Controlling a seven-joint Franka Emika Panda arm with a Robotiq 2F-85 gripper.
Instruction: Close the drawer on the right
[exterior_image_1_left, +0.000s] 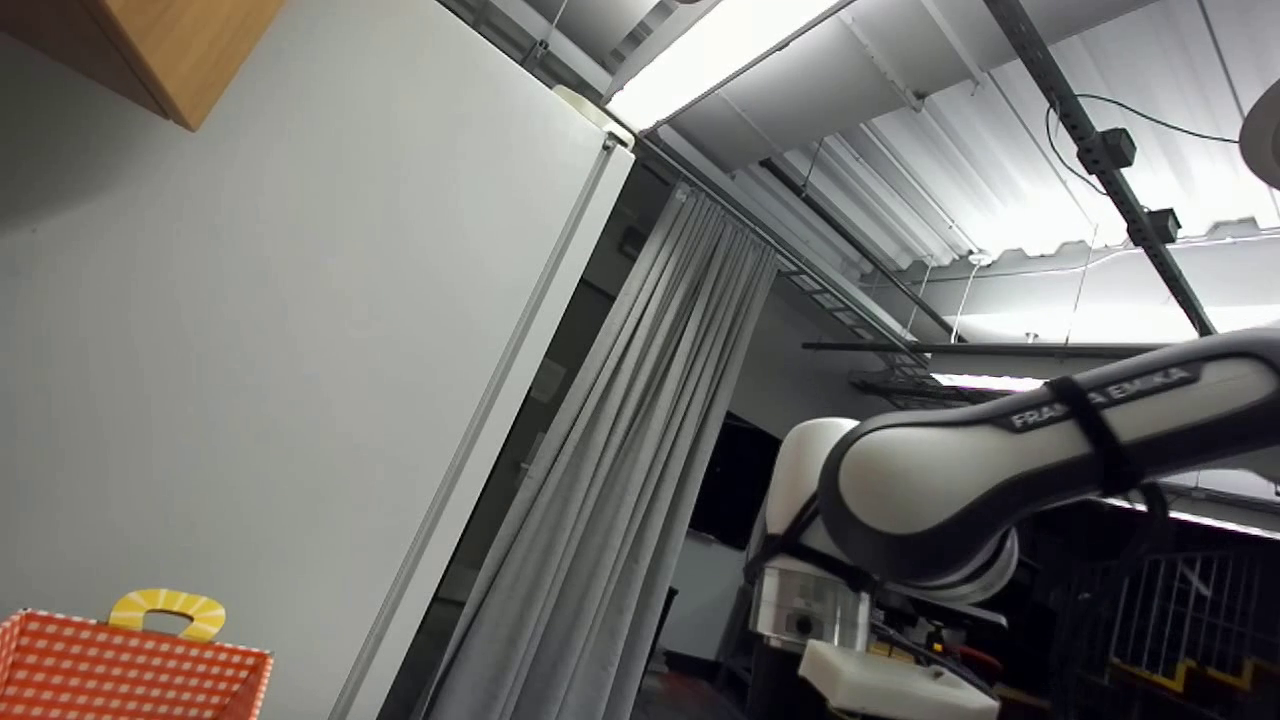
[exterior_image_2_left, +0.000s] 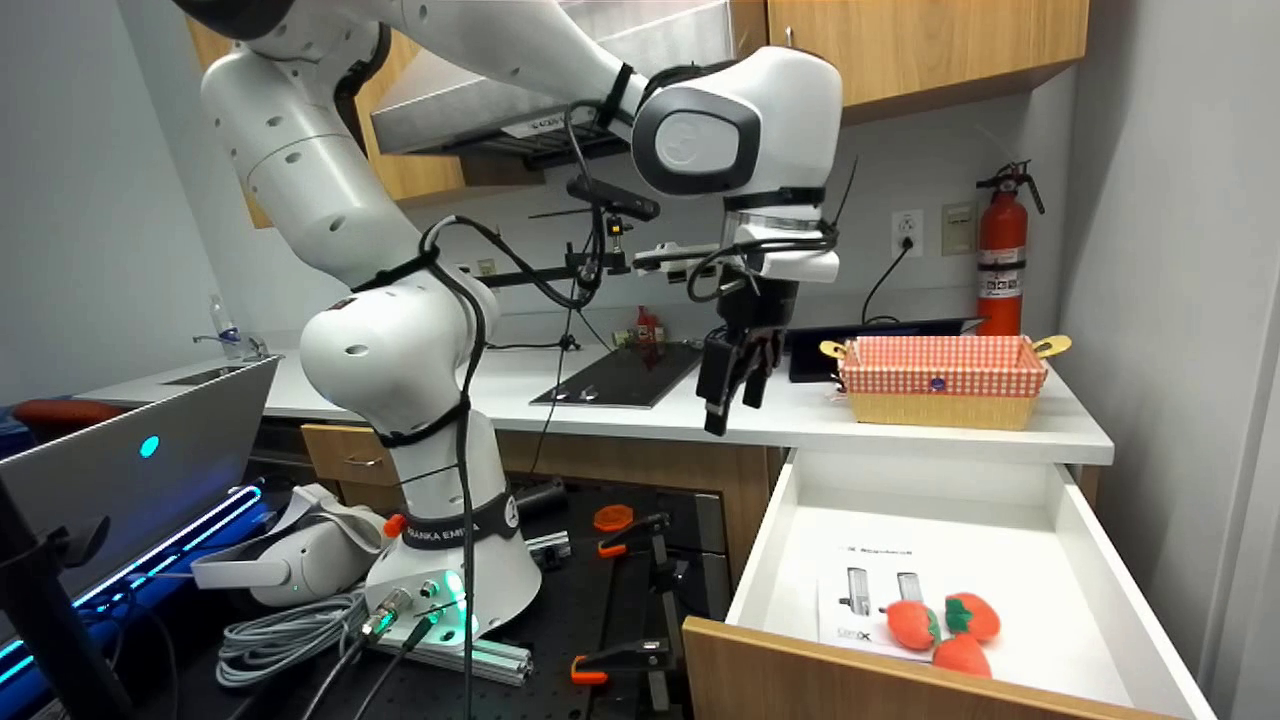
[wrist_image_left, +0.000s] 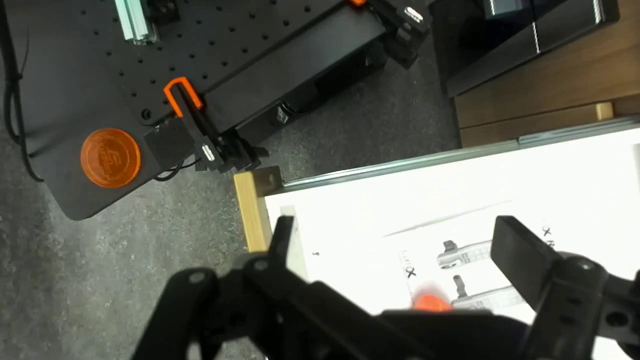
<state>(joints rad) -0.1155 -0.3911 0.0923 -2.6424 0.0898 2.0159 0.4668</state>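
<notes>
In an exterior view, noted white-walled, brown wooden-fronted drawer (exterior_image_2_left: 1050, 590) standing well open below right end of white tabletop (exterior_image_2_left: 600, 415). Inside, saw three red strawberry-shaped pieces (exterior_image_2_left: 911, 625) clustered at edge of printed white sheet (exterior_image_2_left: 838, 610). On tabletop above drawer, logged rectangular tan basket (exterior_image_2_left: 930, 411) with red-and-white checked lining. In wrist view, found black blocky fingers (wrist_image_left: 522, 260) spread apart, with drawer's white floor seen between.

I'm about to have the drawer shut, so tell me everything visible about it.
The drawer stands pulled out below the white counter: white inside, wood-look front partly out of frame, metal-looking rail along one side. Inside lie a printed sheet and three red, strawberry-like pieces. The open gripper doesn't appear to touch it.
</notes>
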